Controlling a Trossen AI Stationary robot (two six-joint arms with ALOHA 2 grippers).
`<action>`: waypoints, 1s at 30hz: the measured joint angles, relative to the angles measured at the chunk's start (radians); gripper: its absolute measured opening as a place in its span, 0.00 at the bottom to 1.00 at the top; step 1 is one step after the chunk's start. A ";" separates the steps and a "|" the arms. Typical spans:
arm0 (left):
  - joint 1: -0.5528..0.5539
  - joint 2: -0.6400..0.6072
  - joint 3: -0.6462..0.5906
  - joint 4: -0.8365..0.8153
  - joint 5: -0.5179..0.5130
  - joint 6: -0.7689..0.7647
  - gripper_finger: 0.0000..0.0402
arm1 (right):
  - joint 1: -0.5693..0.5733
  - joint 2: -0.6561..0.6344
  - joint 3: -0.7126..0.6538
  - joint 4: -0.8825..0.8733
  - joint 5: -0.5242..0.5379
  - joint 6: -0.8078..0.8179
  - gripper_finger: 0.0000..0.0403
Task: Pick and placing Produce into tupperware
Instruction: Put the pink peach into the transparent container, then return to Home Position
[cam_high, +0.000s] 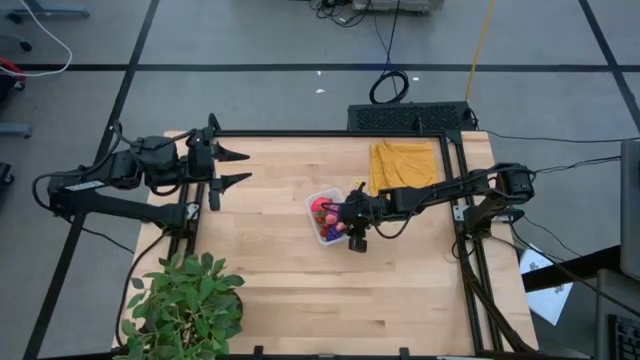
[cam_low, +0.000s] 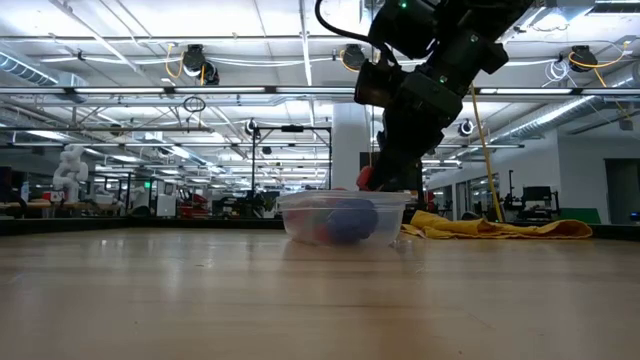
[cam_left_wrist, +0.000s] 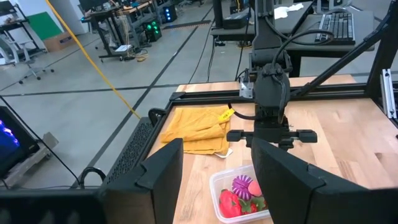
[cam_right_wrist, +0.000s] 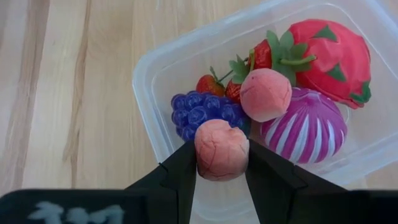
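High view: right gripper (cam_high: 352, 228) over the tupperware (cam_high: 315, 203), ready to drop; left gripper (cam_high: 236, 167) parked at the far-left edge, half open, empty.

Low view: tupperware (cam_low: 345, 215) beside yellow cloth (cam_low: 500, 228).

Right wrist view: pink piece (cam_right_wrist: 222, 150) pinched between fingers (cam_right_wrist: 180, 171), above grapes (cam_right_wrist: 202, 113) and strawberries (cam_right_wrist: 214, 84).

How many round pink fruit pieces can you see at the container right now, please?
2. One pink piece is gripped between the right gripper's fingers above the tupperware; the other lies inside it among the other produce. More could be hidden underneath.
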 joint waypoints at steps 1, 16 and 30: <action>0.000 0.000 0.000 0.000 0.000 0.000 0.49 | 0.000 0.000 0.000 -0.004 0.000 0.000 0.30; 0.000 0.000 0.000 0.000 0.000 -0.001 0.49 | 0.000 0.000 0.000 -0.008 0.003 -0.002 0.30; 0.000 0.000 0.000 0.000 0.000 -0.002 0.49 | 0.000 0.000 0.000 -0.007 0.003 -0.029 0.43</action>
